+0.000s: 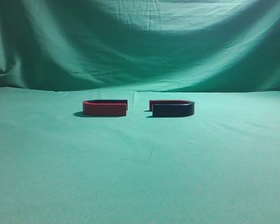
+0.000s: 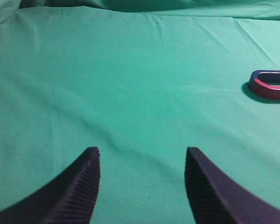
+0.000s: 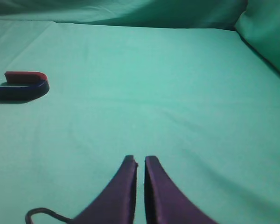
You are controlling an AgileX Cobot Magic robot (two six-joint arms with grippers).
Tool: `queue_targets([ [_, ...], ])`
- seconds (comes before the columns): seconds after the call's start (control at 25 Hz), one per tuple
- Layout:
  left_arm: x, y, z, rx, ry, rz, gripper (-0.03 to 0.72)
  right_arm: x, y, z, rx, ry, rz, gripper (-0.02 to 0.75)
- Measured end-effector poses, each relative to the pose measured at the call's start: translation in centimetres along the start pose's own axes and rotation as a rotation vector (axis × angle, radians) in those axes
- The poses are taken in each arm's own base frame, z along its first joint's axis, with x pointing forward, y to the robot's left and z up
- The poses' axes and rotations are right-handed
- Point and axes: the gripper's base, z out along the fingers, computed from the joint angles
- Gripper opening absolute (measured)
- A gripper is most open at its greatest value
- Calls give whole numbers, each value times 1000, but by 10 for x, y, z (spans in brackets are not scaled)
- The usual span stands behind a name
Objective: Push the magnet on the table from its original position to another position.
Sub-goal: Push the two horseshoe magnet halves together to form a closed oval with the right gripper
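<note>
Left tool (image 2: pixel 142 186): spread wide, its two dark ribbed fingers (image 2: pixel 79 186) curving inward with a broad gap between them; it holds nothing and hangs over bare cloth.
Left magnet (image 1: pixel 105 108): a horseshoe lying flat on the table (image 1: pixel 140 177), red along the near side and dark along the far side, its open ends pointing right; in the left wrist view it sits well off to the right of the left tool, near the picture's edge.
Right magnet (image 1: pixel 172 108): the same horseshoe shape, dark blue-black on the near side with a strip of red behind, its open ends pointing left toward the other magnet; the two lie near each other with a gap between, not touching.
Right tool (image 3: pixel 141 186): fingers brought almost together, only a thin slit between the smooth dark tips; nothing is gripped, and the right magnet lies well apart, far to its left.
Table: covered in green cloth, lightly creased, with a draped green backdrop (image 1: pixel 140 42) behind.
Writing: none I can read on either magnet.
</note>
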Motion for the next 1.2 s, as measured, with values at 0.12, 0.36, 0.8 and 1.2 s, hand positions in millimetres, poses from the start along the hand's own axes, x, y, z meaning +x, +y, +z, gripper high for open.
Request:
queue_targets([
  [0.12,0,0,0,0,0,0,372,-5,1,0,-7,-63,42,469],
  [0.36,0,0,0,0,0,0,372,-41,-8,-10,29,-479,236,469],
  [0.8,0,0,0,0,0,0,372,-83,-6,-15,-17,-383,287,469],
  [1.2,0,0,0,0,0,0,372,-124,6,24,-156,234,262,469],
])
